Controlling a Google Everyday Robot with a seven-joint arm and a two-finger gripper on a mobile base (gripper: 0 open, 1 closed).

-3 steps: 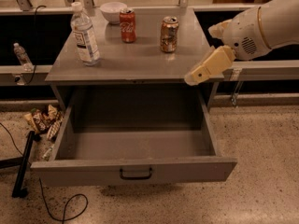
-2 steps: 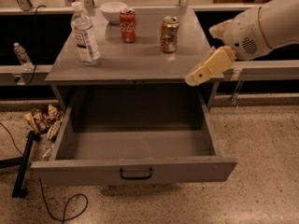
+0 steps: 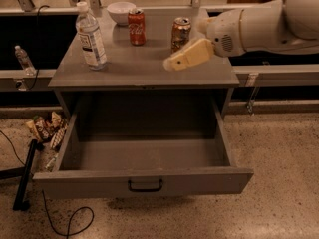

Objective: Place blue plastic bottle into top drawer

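The blue plastic bottle (image 3: 90, 36), clear with a white cap and a pale label, stands upright at the left of the grey cabinet top (image 3: 144, 68). The top drawer (image 3: 99, 182) is pulled fully open below it and nothing lies inside; its dark curved handle (image 3: 145, 185) is centred on the front panel. My gripper (image 3: 172, 62), cream-coloured, reaches in from the right and hovers over the right half of the cabinet top, in front of a brown can. It is well right of the bottle and holds nothing that I can see.
A red cola can (image 3: 136, 27), a brown can (image 3: 181, 33) and a white bowl (image 3: 121, 12) stand at the back of the cabinet top. A small clear bottle (image 3: 23, 59) is far left. Snack bags (image 3: 47, 128), a black bar (image 3: 25, 176) and a cable lie on the floor at left.
My gripper has moved left and farther in, from beside the cabinet's right edge to over the cabinet top near the brown can. The bottle and drawer have not moved.
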